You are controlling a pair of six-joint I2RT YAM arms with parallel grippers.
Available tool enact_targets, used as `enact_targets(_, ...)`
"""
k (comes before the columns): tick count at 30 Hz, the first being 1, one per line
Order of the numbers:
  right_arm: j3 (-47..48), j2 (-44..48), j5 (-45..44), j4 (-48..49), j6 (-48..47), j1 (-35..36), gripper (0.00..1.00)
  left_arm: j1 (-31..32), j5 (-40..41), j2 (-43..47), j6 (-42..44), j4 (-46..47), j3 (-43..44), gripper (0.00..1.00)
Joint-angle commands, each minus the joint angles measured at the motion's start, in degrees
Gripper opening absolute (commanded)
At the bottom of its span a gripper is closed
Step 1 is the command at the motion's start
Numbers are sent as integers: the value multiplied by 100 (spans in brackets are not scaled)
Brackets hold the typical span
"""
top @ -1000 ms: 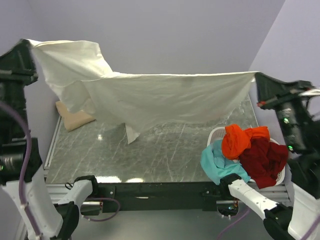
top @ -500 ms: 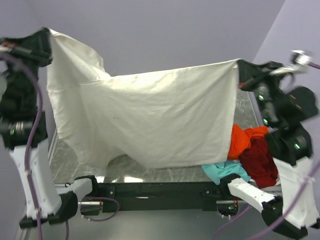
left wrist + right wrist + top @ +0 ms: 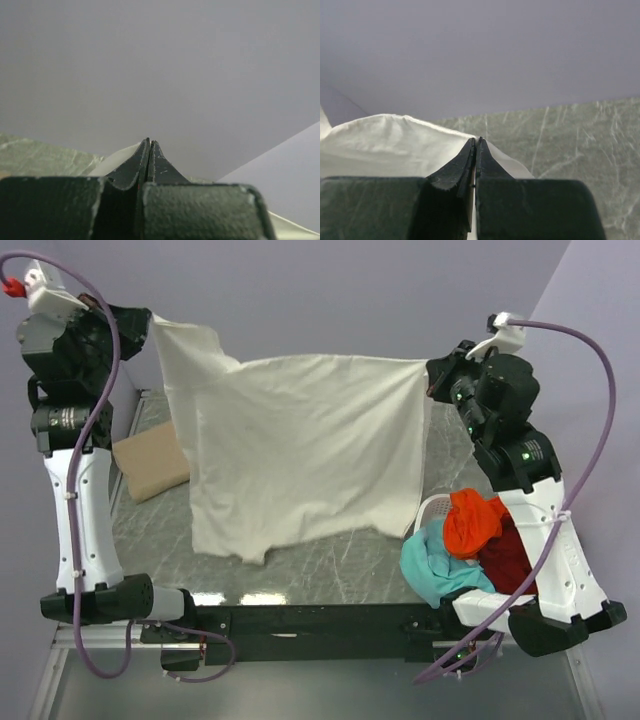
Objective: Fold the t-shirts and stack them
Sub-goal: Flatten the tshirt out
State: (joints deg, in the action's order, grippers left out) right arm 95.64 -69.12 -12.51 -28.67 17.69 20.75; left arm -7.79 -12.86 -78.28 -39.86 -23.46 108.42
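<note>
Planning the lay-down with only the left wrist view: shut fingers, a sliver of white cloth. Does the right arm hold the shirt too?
Observer: Yes. The right pincer is shut on the other top corner; the cream-white t-shirt hangs spread between it and the left pincer.
Operator: Anything on the table?
Observer: A folded tan t-shirt lies at its left edge.
Operator: And the rest?
Observer: The orange t-shirt, teal t-shirt and dark red t-shirt are heaped in the white basket, near right.

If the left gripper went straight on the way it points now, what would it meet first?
Beyond the pinched cream-white t-shirt, the left gripper seems to face only the purple wall; depth unclear.
</note>
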Motion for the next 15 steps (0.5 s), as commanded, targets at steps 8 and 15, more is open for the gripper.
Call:
enact_targets(8,684,865,662,449,-275,52,0,-21,528,1604,-321,1097,321,1)
enact_targets(15,1097,1418,882,537,-512,52,0,-21,1066,2369,-49,1520,574,1)
